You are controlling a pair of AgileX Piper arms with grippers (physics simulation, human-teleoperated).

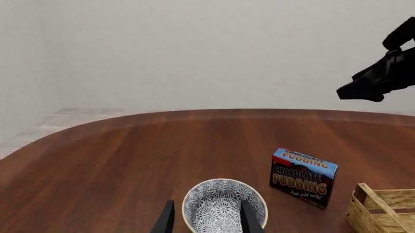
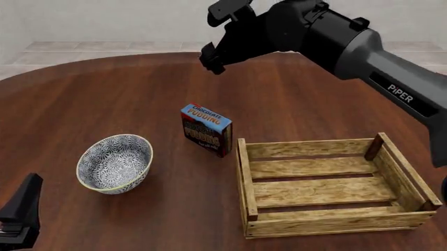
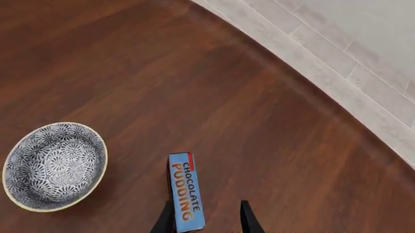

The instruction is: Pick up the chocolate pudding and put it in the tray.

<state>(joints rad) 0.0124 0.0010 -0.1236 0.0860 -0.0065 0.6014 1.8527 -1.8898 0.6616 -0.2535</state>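
Dark reddish-brown wood forms the round surface [image 2: 104,99] on which three objects rest. Near the centre of the front view stands the chocolate pudding [image 2: 207,129], an upright carton with a light-blue top and dark front bearing white and orange lettering. At about 4 o'clock from the carton, just beside it, lies the tray [image 2: 328,219], a shallow crate of light wooden slats with corner posts; its interior holds nothing. At about 8 o'clock from the carton, well apart from it, sits a round bowl [image 2: 115,163] with a blue-and-white floral pattern and a cream rim.

Right arm [image 2: 363,49], dark grey and marked "PiPER", enters from 3 o'clock and reaches across to 12 o'clock of the front view. Its right end effector [image 2: 213,60] hangs in the air above the surface, beyond the carton; in the right wrist view the two dark fingers [image 3: 249,221] stand apart and grip nothing, with the carton's blue top below, close against one finger.

Left end effector [image 2: 20,217] shows only partly at 7 o'clock of the front view, near the bowl. In the left wrist view its fingers [image 1: 164,219] are spread, with the bowl seen between them, and hold nothing.
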